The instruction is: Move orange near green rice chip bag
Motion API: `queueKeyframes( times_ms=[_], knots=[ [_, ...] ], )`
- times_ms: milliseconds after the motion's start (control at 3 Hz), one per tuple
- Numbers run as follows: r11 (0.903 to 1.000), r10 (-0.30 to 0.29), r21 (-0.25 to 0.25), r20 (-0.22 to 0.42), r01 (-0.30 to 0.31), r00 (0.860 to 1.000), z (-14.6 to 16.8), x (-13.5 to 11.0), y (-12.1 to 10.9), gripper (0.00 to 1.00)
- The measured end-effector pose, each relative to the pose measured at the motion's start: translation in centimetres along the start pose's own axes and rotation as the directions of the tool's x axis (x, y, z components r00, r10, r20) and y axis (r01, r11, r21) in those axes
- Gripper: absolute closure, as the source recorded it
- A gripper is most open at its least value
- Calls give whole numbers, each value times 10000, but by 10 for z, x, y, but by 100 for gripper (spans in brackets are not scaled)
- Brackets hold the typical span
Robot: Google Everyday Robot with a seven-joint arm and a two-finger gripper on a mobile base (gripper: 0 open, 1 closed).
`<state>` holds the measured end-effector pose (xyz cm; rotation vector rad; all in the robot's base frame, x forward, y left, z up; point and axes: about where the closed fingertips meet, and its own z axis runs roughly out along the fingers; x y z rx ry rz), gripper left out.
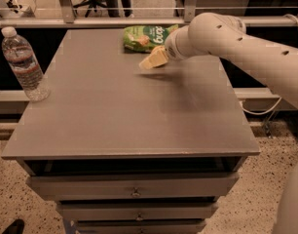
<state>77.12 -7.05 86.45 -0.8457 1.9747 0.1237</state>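
Note:
The green rice chip bag (149, 35) lies flat at the far middle edge of the grey table (115, 111). My gripper (151, 61), with pale yellow pads, hangs low over the table just in front of the bag's right half, reaching in from the right. I cannot pick out the orange for certain. A small orange-tan patch shows at the bag's front, and I cannot tell whether it is the fruit or the print.
A clear plastic water bottle (23, 62) stands upright at the table's left edge. Drawers (134, 189) sit under the tabletop. My white arm (246, 48) spans the right side. A rail and an office chair stand behind the table.

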Motion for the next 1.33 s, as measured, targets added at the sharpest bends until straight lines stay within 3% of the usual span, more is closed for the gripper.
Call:
queueKeyframes(
  times_ms=[333,667,1000,1333],
  knots=[
    [9994,-207,-287,205,213,9996,-19,-2,-2,0],
    [9918,-87,-1263,895,200,9959,-80,-9,-2,0],
    [9862,-312,-1563,1457,541,9888,-156,6,-18,0],
    [9943,-639,-734,1705,774,9833,-244,44,-54,0]
  ],
)
